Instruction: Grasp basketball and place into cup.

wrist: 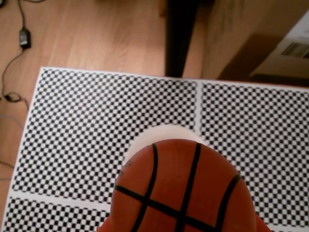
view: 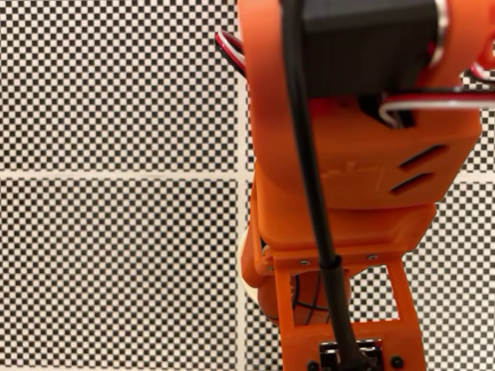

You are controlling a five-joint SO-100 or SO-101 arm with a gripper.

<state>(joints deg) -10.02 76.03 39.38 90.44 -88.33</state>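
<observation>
In the wrist view the basketball (wrist: pixel 179 188), orange-red with black seams, looms large at the bottom centre. My gripper (wrist: pixel 181 229) is shut on it, and an orange fingertip (wrist: pixel 104 226) peeks out at its lower side. Just beyond the ball a pale arc of the cup (wrist: pixel 161 133) shows, while the ball hides the rest of it. In the fixed view the orange arm (view: pixel 348 154) covers the spot. The basketball (view: pixel 308 300) shows through the arm's frame, and a cream sliver of the cup (view: pixel 246 259) sticks out at the arm's left edge.
A black-and-white checkered mat (wrist: pixel 87 125) covers the work surface, with white seams crossing it. Beyond its far edge lie wooden floor, cables (wrist: pixel 19 38) at the left, a dark post (wrist: pixel 179 34) and a cardboard box (wrist: pixel 251 43).
</observation>
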